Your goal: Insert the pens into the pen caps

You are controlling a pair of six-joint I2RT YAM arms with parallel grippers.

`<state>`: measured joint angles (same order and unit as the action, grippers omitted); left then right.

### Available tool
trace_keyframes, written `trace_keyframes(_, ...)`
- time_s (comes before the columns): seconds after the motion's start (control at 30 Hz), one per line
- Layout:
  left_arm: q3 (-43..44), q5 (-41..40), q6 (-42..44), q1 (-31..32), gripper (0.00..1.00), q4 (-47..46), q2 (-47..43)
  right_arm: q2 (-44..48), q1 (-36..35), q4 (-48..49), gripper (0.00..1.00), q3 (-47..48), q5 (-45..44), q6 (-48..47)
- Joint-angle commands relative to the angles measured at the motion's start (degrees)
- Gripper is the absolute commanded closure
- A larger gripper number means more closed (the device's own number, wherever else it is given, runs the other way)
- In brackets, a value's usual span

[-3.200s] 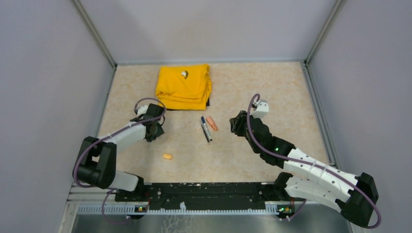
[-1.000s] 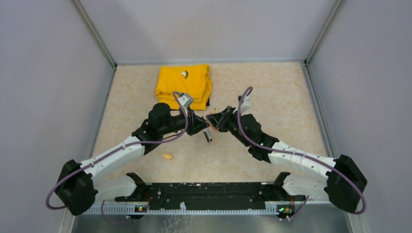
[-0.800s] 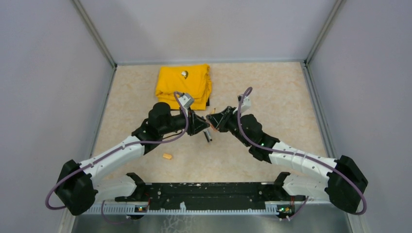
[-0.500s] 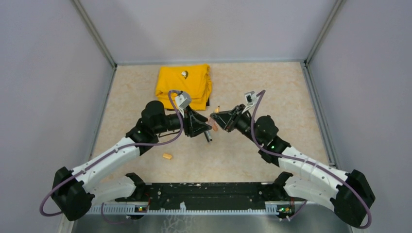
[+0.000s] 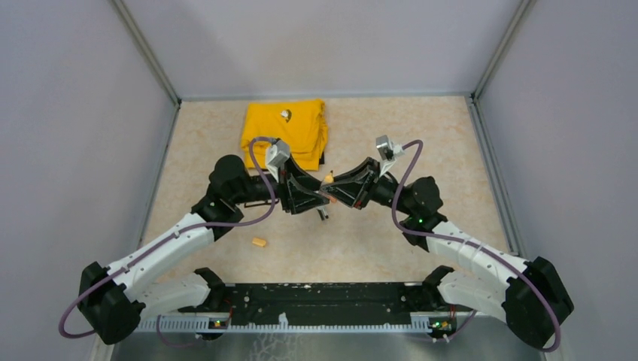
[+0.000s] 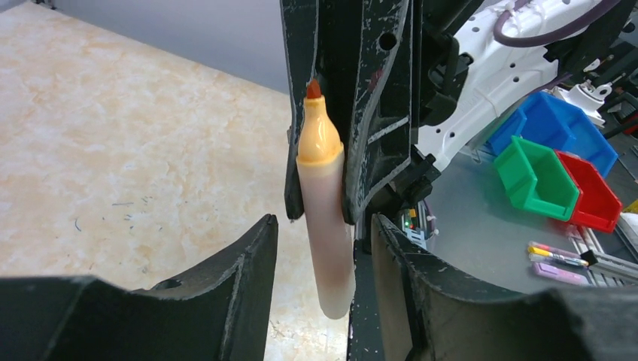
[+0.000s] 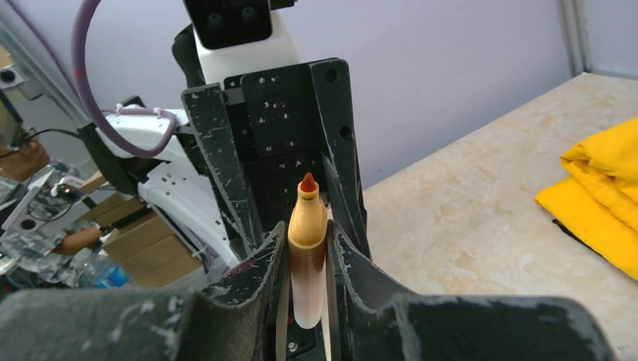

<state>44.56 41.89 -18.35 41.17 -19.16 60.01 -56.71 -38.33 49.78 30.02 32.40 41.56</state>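
No legible text, labels, brands or numbers on anything visible.

Pale lilac-grey walls [image 5: 68, 113] are closing in on the left, top and right of the overhead frame, with metal posts [image 5: 147, 53] slanting down the corners. The beige marbled tabletop [image 5: 436, 128] is catching soft, even light. A black rail [image 5: 338, 297] is running along the bottom. At the right of the left wrist view, a blue bin [image 6: 560, 124], a green bin [image 6: 527, 162] and a red bin [image 6: 594, 199] are sitting together.

Overhead; opposed close wrist views sharing marker [image 6: 326, 226]
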Motion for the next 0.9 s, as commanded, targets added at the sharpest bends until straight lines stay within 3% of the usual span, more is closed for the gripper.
trace_keyframes(0.0,1.46,1.68,-1.71,0.32,0.49,-5.39,-0.14,-1.43,0.49,9.54,1.0,2.32,4.95,2.09)
trace_keyframes(0.1,1.39,2.73,-2.5,0.36,0.58,-6.52,0.63,-1.96,0.5,10.23,1.0,2.47,4.73,2.52)
trace_keyframes(0.33,1.69,5.84,-3.75,0.33,0.68,-7.89,2.67,-2.18,0.54,11.01,1.0,2.59,4.03,2.98)
trace_keyframes(0.6,1.26,4.67,-3.92,0.33,1.0,-8.5,2.5,-2.29,0.57,10.11,0.99,2.46,3.9,2.41)
trace_keyframes(0.73,1.24,-2.15,-0.47,0.25,1.0,-3.92,0.66,-0.9,0.56,6.73,0.75,2.41,2.21,-0.28)
trace_keyframes(0.87,2.12,-11.83,5.02,-0.09,1.0,4.27,-1.98,3.25,0.58,-0.94,0.6,1.75,-3.65,-5.55)
